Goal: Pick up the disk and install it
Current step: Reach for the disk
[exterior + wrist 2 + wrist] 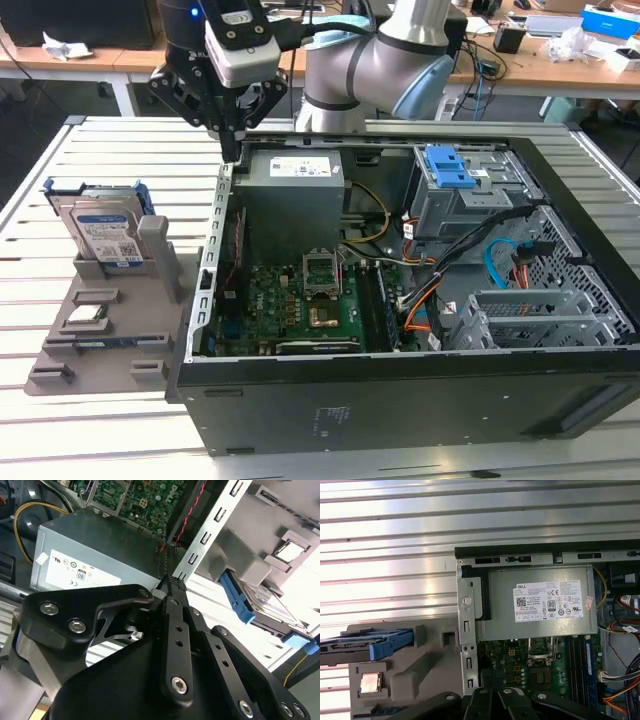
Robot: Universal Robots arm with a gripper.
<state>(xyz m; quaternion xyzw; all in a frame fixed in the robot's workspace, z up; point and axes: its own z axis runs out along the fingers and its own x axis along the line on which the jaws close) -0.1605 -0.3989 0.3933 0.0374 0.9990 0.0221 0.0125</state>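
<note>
The disk [103, 232], silver with a white-and-blue label and a blue frame, stands upright in a slot of the grey holder [160, 262] at the exterior view's left, beside the open computer case. Both wrist views show the disk edge-on [260, 605] [367, 642]. My gripper [232, 152] hangs above the case's back corner nearest the holder, over the power supply's edge, well apart from the disk. In the second wrist view its black fingers [172, 592] meet at the tip of the gripper [169, 581], shut with nothing between them.
The open computer case [215, 260] holds a grey power supply [295, 172], a green motherboard [300, 300], a grey drive cage with a blue latch [448, 168] and loose cables [500, 262]. A square processor chip [86, 317] lies on the holder. The slatted metal table [60, 395] surrounds everything.
</note>
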